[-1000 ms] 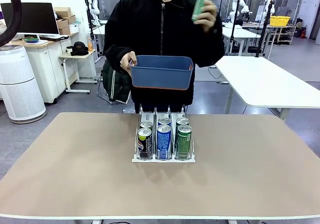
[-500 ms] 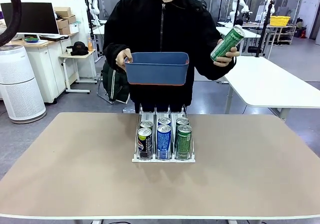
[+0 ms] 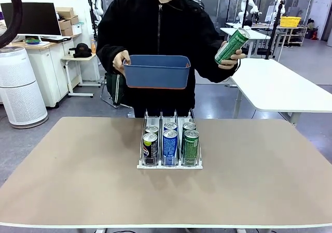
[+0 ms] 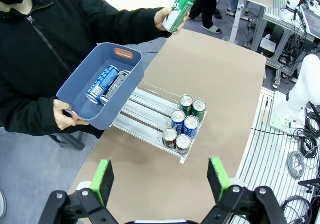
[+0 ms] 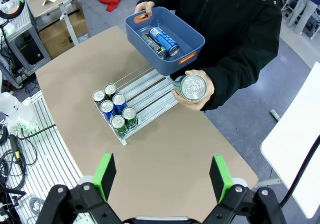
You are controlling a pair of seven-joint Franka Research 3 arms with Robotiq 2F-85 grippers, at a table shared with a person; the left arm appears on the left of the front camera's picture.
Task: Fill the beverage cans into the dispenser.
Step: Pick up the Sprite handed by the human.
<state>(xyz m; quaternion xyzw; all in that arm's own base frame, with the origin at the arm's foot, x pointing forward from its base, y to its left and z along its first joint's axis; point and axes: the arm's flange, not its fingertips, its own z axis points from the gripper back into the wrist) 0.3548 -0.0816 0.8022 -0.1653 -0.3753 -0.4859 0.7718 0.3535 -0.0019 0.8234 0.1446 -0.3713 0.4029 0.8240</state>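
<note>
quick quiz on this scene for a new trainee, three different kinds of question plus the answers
1. Multiple choice: how many beverage cans stand in the dispenser? A) four B) six C) nine
2. True or false: the green can in the person's hand is resting on the table.
3. Fill the gap: the cans in the dispenser's middle lane are ___ in colour.

Key
1. B: two in each of the three lanes.
2. False: it is held up in the air, off the table.
3. blue
</note>
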